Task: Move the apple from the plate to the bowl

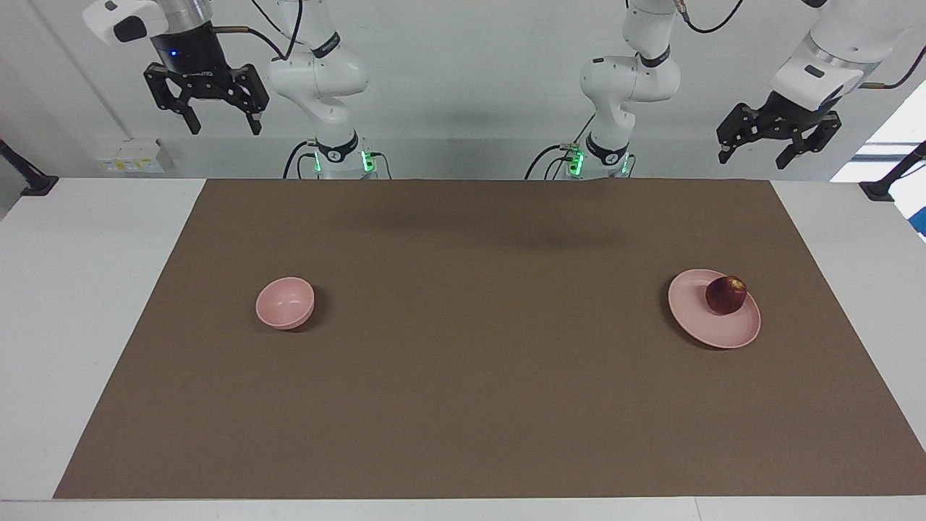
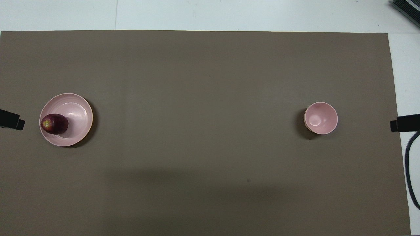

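Observation:
The dark red apple (image 1: 725,294) (image 2: 54,124) sits on the flat pink plate (image 1: 709,322) (image 2: 77,113), toward the left arm's end of the table. The small deep pink bowl (image 1: 285,303) (image 2: 320,118) stands empty toward the right arm's end. My left gripper (image 1: 754,157) hangs open and empty, raised high near its base, off the mat's edge. My right gripper (image 1: 223,127) hangs open and empty, raised high near its base. Both arms wait. Only dark tips show in the overhead view: the left gripper's (image 2: 13,119) and the right gripper's (image 2: 405,123).
A brown mat (image 1: 477,362) covers most of the white table (image 1: 87,289). A black cable (image 2: 410,170) lies at the table's edge at the right arm's end.

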Controlling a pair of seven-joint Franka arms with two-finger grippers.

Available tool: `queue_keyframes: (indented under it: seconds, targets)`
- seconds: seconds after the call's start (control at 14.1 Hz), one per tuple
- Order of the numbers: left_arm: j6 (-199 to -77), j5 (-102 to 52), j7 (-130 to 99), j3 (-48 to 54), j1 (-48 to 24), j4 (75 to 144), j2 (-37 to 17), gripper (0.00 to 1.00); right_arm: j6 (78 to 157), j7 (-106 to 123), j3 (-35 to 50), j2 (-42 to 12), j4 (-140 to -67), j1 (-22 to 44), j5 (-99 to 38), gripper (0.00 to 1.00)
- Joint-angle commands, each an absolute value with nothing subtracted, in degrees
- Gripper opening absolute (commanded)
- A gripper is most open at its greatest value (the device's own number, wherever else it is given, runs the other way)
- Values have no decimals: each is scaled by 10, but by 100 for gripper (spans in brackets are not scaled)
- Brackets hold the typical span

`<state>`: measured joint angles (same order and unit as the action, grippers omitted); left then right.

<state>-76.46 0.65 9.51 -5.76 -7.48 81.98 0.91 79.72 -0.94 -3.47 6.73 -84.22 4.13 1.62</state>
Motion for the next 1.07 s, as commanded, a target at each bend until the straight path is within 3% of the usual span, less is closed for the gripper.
queue_keyframes:
  seconds: [0.0, 0.28, 0.57, 1.0]
  targets:
    - [-770, 8, 94, -57, -75, 845, 29, 100, 804, 5, -33, 79, -859, 36, 7, 100]
    - [-806, 7, 117, -59, -71, 866, 39, 100, 803, 5, -33, 79, -858, 36, 7, 100]
    - [-874, 7, 167, -66, -65, 952, 82, 100, 802, 4, -33, 80, -860, 36, 6, 100]
    - [-930, -3, 170, -66, -39, 1040, 78, 100, 802, 1, -35, 83, -863, 35, 6, 100]
